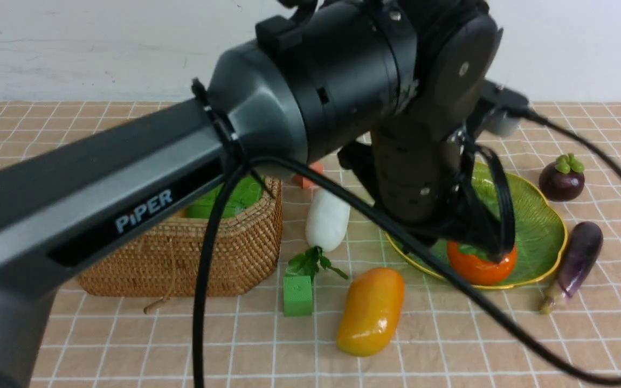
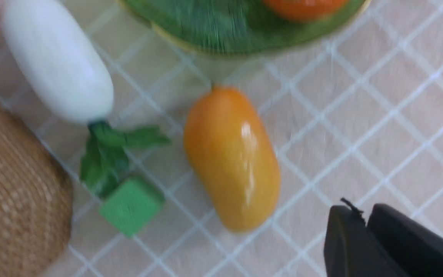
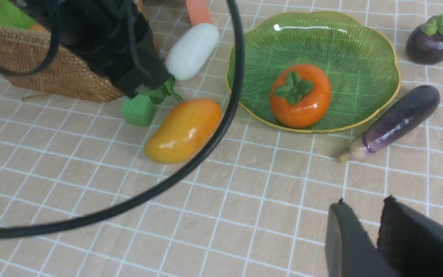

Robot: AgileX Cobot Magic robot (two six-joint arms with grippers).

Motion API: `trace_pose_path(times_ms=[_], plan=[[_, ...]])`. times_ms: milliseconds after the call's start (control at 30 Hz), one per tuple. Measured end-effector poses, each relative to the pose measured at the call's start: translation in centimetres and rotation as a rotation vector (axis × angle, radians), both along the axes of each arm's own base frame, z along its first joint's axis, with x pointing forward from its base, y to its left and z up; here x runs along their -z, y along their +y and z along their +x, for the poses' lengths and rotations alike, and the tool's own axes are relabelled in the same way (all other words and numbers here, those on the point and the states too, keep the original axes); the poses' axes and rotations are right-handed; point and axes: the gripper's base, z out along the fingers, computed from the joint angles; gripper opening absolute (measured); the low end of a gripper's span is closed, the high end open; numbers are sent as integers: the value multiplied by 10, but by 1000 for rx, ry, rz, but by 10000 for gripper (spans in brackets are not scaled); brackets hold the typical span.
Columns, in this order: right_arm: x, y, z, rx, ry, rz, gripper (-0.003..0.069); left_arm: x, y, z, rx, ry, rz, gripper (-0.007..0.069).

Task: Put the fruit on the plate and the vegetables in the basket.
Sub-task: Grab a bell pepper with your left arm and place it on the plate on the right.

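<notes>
The persimmon (image 1: 482, 267) sits on the green plate (image 1: 542, 231). The mango (image 1: 371, 311) lies on the cloth in front of the plate. The mangosteen (image 1: 561, 179) and the eggplant (image 1: 577, 261) lie to the right of the plate. The radish (image 1: 326, 218) lies between the plate and the basket (image 1: 181, 253). The potato is hidden. My left gripper (image 2: 360, 209) is shut and empty, above the cloth beside the mango (image 2: 231, 157); in the front view my own wrist hides it. My right gripper (image 3: 363, 204) is empty, its jaws slightly apart, over bare cloth nearer than the eggplant (image 3: 398, 117).
A green cube (image 1: 297, 295) lies by the radish leaves. An orange cube (image 1: 310, 175) sits behind the radish. My left arm and its black cable (image 1: 202, 280) cross the front view and hide part of the basket and plate.
</notes>
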Motion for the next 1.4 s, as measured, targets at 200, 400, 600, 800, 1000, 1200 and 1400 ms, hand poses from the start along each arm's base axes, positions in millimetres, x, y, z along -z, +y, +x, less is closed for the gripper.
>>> trace_pose_path(times_ms=[200,400,600,800,1000,1200,1400], plan=[[0,1,0,-8,4,8,139,68,2,14,-4,24,115,332],[0,5,-3,-63,8,17,127,112,-7,30,-40,-16,163,586],[0,8,-4,-100,14,30,127,150,-9,38,-58,-14,254,573],[0,8,-4,-103,13,29,127,150,-8,36,-82,30,283,554],[-1,8,-4,-101,7,30,127,117,-13,23,-83,45,282,554],[-5,8,-1,-89,-53,39,127,36,-32,28,36,-182,18,554],[-6,9,-1,-94,-59,52,129,63,-42,92,13,-307,-194,554]])
